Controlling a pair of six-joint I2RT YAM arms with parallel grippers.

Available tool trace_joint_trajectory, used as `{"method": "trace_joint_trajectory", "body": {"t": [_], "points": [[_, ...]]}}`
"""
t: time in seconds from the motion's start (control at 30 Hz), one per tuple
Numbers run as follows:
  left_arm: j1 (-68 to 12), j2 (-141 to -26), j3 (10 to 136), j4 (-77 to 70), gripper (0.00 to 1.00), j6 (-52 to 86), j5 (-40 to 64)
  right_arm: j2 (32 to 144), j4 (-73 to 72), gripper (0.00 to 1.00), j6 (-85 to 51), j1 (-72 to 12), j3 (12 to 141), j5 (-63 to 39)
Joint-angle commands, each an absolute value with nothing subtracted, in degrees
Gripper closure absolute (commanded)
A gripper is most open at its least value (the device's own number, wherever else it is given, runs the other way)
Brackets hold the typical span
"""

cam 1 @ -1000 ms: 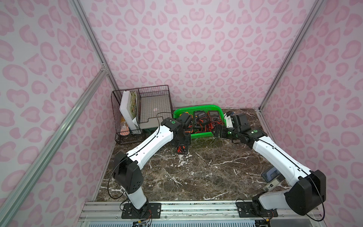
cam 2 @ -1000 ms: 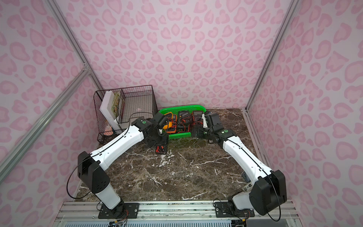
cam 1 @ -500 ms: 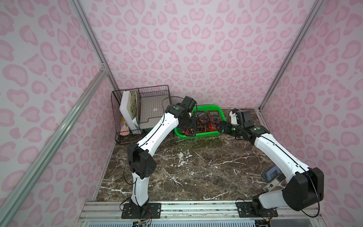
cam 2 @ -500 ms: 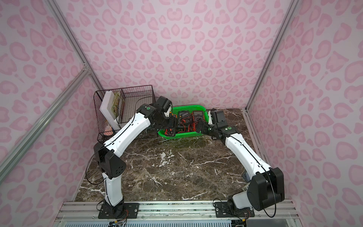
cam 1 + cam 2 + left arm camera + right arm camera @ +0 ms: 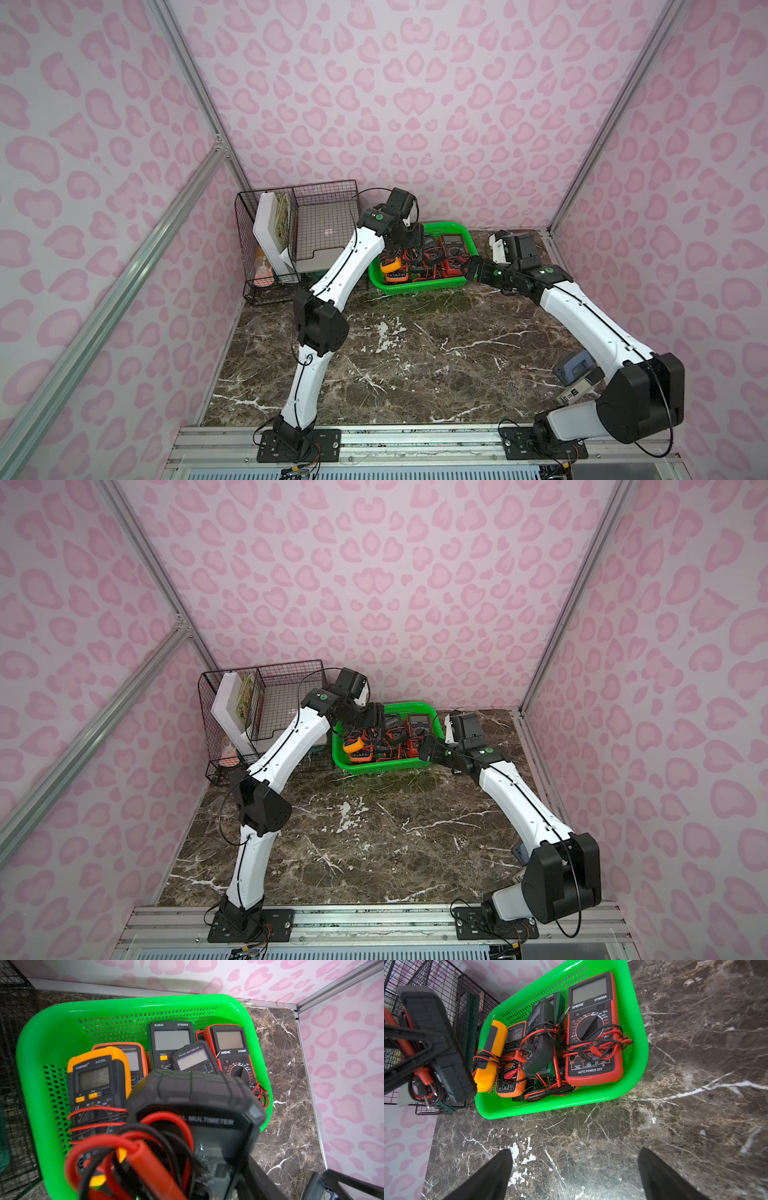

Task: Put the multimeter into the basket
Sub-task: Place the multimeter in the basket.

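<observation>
Between pink spotted walls (image 5: 415,104), over dark marble table (image 5: 415,353), clamping left end effector (image 5: 409,249) shut on black multimeter (image 5: 193,1093) wound with red and black leads (image 5: 166,1114), hanging above left part of green basket (image 5: 419,287) at frame centre; holding right end effector (image 5: 574,1153) spread wide, empty, just right of basket.

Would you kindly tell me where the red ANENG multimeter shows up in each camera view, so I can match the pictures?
In a top view: the red ANENG multimeter lies at the green basket's right end.
In a top view: the same right end.
Left wrist: beyond the held black multimeter, beside the dark green meter, at.
Right wrist: face up, leads wrapped round it.
Shared landmark: the green basket.
</observation>
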State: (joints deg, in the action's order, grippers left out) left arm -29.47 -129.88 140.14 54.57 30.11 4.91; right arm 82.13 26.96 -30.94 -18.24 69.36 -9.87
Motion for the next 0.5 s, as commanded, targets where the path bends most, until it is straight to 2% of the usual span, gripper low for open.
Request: {"method": "trace_joint_trajectory", "body": {"t": [0.0, 0.27, 0.47], "points": [[-29.04, -131.15, 140.71, 50.23, 1.00, 32.14, 5.84, 81.71, 26.91, 0.01, -29.97, -18.03, 68.85, -10.02], [-28.57, -134.90, 141.60, 47.87, 0.99, 33.75, 5.46, 81.68, 27.63, 0.01, -29.51, -17.53, 68.47, -10.26], [-28.08, -137.48, 143.09, 49.54, 0.90, 33.23, 5.29, 81.55, 28.34, 0.01, -29.59, -17.24, 68.47, -10.46]]}}
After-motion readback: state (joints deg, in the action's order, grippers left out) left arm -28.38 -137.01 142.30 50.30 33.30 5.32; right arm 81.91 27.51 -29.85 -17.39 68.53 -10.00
